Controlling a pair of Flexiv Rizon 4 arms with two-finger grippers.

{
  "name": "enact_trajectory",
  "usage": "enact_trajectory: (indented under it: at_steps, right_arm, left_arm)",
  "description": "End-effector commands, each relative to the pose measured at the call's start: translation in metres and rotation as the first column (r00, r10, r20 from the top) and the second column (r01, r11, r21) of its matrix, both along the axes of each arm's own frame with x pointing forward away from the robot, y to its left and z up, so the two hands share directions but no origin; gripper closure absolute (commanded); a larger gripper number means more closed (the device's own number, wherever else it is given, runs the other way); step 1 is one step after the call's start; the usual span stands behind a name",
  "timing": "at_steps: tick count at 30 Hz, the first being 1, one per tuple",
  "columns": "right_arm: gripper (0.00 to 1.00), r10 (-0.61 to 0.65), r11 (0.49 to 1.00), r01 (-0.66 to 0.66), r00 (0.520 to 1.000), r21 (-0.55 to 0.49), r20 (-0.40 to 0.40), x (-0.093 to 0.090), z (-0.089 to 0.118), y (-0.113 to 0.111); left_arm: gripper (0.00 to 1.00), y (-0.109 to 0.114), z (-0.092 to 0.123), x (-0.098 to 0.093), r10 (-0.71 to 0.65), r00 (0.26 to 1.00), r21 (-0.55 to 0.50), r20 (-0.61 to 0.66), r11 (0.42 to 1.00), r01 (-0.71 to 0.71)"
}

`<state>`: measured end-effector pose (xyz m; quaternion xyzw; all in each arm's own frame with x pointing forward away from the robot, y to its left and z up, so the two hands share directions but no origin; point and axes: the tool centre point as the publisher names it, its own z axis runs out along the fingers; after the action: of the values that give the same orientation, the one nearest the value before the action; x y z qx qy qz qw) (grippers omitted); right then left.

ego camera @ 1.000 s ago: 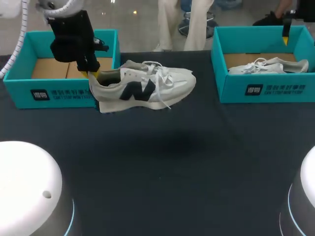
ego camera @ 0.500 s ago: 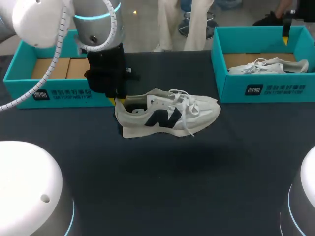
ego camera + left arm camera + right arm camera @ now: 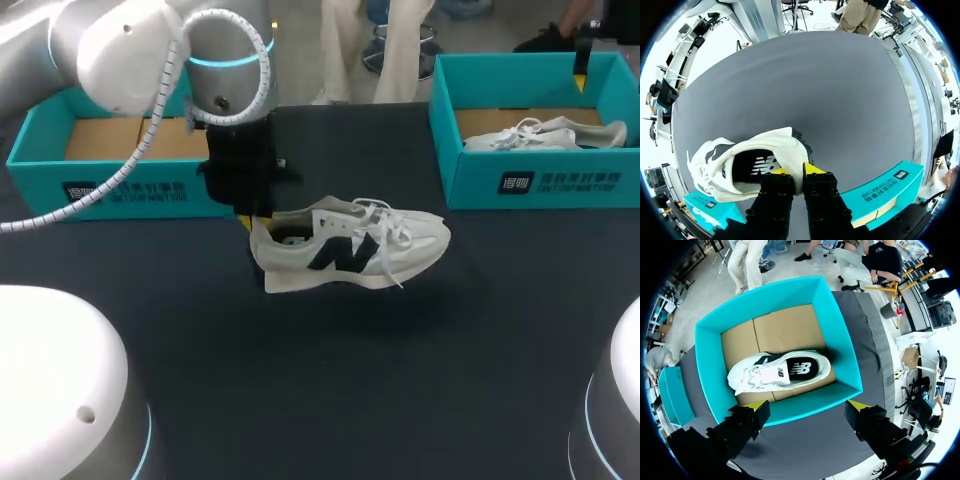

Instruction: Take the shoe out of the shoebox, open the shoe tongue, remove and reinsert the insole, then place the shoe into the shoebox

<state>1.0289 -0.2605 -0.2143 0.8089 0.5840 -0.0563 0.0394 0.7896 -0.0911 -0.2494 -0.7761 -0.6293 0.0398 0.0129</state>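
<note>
A white sneaker (image 3: 350,250) with a dark side logo is in the middle of the dark table, toe pointing right. It is low over the cloth or just touching it. My left gripper (image 3: 255,222) is shut on its heel collar. In the left wrist view the yellow fingertips (image 3: 814,169) pinch the heel rim at my left gripper (image 3: 798,172), and the sneaker (image 3: 740,165) stretches to the left with its insole showing. The teal shoebox (image 3: 120,150) at the left holds no shoe. My right gripper (image 3: 807,410) stands open above the right box, with nothing between its fingers.
A second teal shoebox (image 3: 540,175) at the back right holds another white sneaker (image 3: 545,135). In the right wrist view this box (image 3: 707,365) shows its cardboard floor, and its sneaker (image 3: 780,371) lies across it. Two white robot bases flank the near table edge.
My left arm has carried the sneaker by its heel from just in front of the left box, rightward and nearer, down towards the table's middle. The right arm has not moved.
</note>
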Motion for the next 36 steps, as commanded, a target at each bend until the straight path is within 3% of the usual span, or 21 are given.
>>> enact_trajectory:
  at_steps: [1, 18, 36]
  right_arm:
    - [0.0, -0.001, 1.0, 0.001, 1.0, 0.0, -0.001, 0.001, 0.0, 0.0]
    - [0.0, -0.001, 1.0, 0.001, 1.0, 0.0, -0.001, 0.001, 0.0, 0.0]
    - [0.0, -0.001, 1.0, 0.001, 1.0, 0.0, -0.001, 0.001, 0.0, 0.0]
  left_arm:
    - [1.0, -0.01, -0.013, -0.002, 0.003, 1.0, 0.021, 0.006, 1.0, -0.003]
    - [1.0, -0.015, -0.075, -0.006, -0.009, 1.0, 0.033, 0.012, 0.999, 0.009]
    - [1.0, -0.01, -0.1, 0.0, -0.009, 1.0, 0.082, -0.004, 0.997, 0.009]
